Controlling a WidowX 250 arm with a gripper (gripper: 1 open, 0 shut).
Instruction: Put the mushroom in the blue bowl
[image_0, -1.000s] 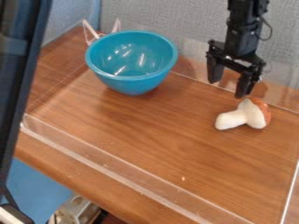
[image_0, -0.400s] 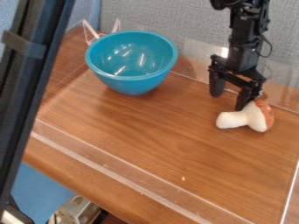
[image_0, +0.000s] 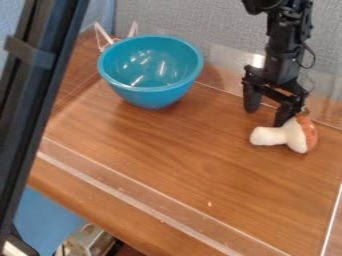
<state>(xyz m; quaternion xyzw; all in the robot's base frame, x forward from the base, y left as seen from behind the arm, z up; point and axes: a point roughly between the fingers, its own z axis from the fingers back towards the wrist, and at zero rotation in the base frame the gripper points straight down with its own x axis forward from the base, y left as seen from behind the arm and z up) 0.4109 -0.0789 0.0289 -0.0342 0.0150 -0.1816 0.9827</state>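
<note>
The mushroom (image_0: 283, 135) lies on its side at the right of the wooden table, cream stem pointing left and reddish-brown cap toward the right edge. My gripper (image_0: 275, 106) hangs open just above it, black fingers pointing down, with nothing between them. The blue bowl (image_0: 148, 70) stands at the back left, well apart from both, glossy and empty.
A clear plastic wall (image_0: 160, 190) rims the wooden table (image_0: 160, 140). A dark post (image_0: 40, 110) crosses the left foreground in front of the table. The table's right edge lies close beside the mushroom.
The gripper has come down slightly and shifted a little right toward the mushroom, staying open. The dark foreground post has moved in the view. The mushroom has shifted slightly right; the bowl has stayed put.
</note>
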